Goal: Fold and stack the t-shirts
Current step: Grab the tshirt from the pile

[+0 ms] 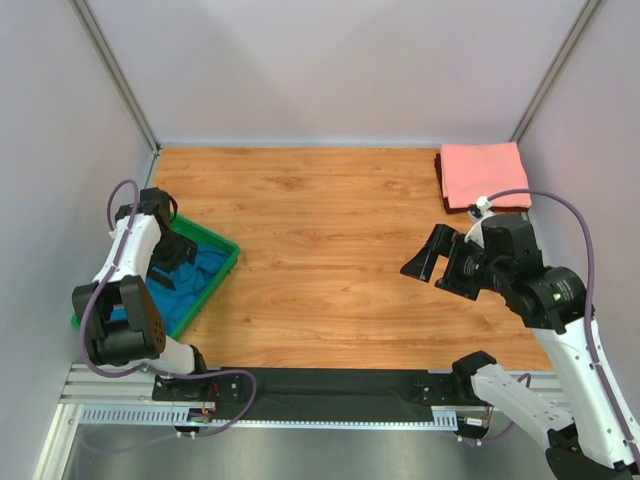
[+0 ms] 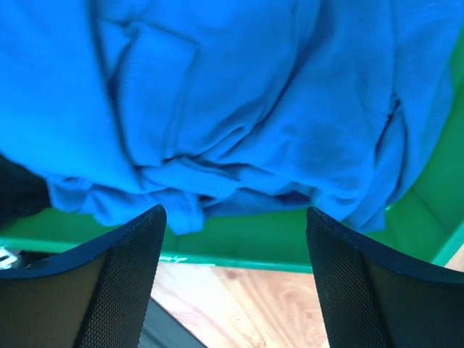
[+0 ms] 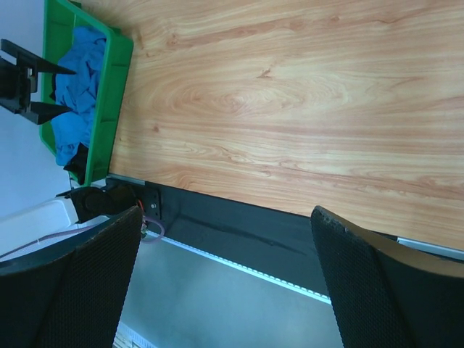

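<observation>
At the left edge of the table (image 1: 320, 240) the left gripper (image 2: 233, 212) hangs wide open over the crumpled blue shirt (image 2: 239, 94), and I reckon it could pinch bunched layers or snag the rim of the bin (image 2: 261, 235) and drag it. The bin holds that shirt and some dark clothing. Rightward, the right gripper (image 3: 226, 210) hovers open and empty; the pink shirt (image 1: 483, 172) lies folded in the far right corner.

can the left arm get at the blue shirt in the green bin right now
Probably yes: its open fingers hang right over the crumpled blue shirt in the green bin, with nothing between them.
</observation>
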{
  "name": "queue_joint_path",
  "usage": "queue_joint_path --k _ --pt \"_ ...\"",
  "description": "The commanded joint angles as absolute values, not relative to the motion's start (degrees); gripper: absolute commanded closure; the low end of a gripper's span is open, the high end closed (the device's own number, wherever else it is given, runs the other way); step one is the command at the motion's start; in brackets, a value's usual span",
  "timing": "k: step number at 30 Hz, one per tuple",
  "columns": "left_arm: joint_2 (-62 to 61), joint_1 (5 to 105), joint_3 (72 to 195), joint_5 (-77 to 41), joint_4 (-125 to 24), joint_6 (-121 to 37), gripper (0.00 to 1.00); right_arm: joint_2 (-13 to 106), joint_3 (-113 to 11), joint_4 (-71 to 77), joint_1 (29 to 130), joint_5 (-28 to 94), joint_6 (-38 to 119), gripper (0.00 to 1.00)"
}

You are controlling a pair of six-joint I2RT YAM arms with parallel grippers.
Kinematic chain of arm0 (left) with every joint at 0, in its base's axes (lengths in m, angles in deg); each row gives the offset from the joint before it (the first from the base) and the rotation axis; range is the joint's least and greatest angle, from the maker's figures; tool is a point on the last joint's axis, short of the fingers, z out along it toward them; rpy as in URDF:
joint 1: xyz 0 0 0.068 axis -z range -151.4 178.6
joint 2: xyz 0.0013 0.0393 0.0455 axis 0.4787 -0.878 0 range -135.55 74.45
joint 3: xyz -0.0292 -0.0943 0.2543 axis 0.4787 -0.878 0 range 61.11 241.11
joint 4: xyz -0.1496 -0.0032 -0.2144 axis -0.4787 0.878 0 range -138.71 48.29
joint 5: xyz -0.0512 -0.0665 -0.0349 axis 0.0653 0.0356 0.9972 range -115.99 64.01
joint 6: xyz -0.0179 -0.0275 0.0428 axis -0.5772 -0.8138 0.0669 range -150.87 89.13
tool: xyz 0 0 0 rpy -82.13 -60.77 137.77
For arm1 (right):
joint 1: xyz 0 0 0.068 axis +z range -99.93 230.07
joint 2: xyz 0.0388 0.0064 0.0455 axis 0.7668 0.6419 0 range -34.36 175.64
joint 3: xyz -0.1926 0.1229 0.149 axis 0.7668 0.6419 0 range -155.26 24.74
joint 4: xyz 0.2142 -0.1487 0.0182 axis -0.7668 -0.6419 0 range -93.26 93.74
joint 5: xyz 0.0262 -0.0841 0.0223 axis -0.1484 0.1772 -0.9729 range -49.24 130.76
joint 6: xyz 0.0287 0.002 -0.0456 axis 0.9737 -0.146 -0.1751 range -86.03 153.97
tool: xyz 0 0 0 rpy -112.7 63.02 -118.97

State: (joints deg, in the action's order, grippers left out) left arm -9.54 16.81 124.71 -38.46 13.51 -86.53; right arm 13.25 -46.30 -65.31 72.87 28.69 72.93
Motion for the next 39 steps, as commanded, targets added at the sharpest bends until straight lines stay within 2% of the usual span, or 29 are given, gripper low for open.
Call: queue_joint_path --k 1,6,7,8,9,11,12,13,15,21,24,29,32,34,37,39 --pt "-12.02 16.47 124.66 -36.10 7.81 -86.24 0.16 11.52 -46.10 -63.14 73.09 27.67 71.33 0.00" --pt "-18.80 16.38 123.52 -35.49 7.02 -86.60 0.19 11.69 -46.97 -64.72 73.09 27.67 70.80 0.00" --pt "-20.11 16.38 123.26 -34.88 5.62 -86.16 0.25 11.60 -47.06 -65.25 73.09 27.75 70.71 0.00" --pt "-21.17 16.38 123.08 -33.82 5.00 -85.90 0.35 11.52 -47.24 -65.69 73.09 28.01 70.54 0.00" --pt "-21.18 16.38 123.25 -33.47 4.65 -85.54 0.35 11.43 -47.50 -65.69 73.09 28.10 70.36 0.00" --pt "-22.41 16.38 124.30 -32.85 5.08 -84.32 0.65 11.34 -47.77 -66.30 73.09 28.28 70.18 0.00" --pt "-22.76 16.38 126.40 -32.50 5.52 -83.44 0.87 11.43 -48.12 -66.74 73.09 28.37 69.84 0.00" --pt "-22.41 16.29 127.98 -31.71 7.17 -82.30 0.98 11.51 -48.21 -66.83 73.01 28.46 69.66 0.00" --pt "-21.27 16.47 134.04 -31.79 10.16 -80.01 1.00 11.78 -48.82 -67.36 73.09 28.81 69.48 0.00" --pt "-6.98 17.96 154.26 -32.68 17.74 -77.89 1.00 12.57 -50.75 -65.96 73.01 28.11 69.65 0.00" --pt "-0.81 20.24 161.03 -28.99 13.01 -79.64 1.00 13.36 -51.89 -64.21 73.09 26.61 70.80 0.00" --pt "2.64 24.28 166.75 -13.10 2.11 -85.09 1.00 14.94 -55.84 -63.58 73.09 27.40 70.80 0.00" --pt "3.25 28.50 166.76 -6.14 -2.21 -87.82 1.00 15.91 -57.34 -63.67 73.09 27.75 70.80 0.00" --pt "4.74 35.58 164.23 -4.38 -6.75 -88.27 1.00 16.17 -57.87 -63.76 73.18 28.02 71.06 0.00" --pt "8.08 45.86 153.43 -4.63 -12.99 -88.62 1.00 16.17 -56.74 -63.93 73.09 28.89 72.37 0.00" --pt "10.62 50.90 141.66 -5.07 -15.91 -89.67 1.00 16.09 -55.77 -64.89 72.92 29.68 73.17 0.00"
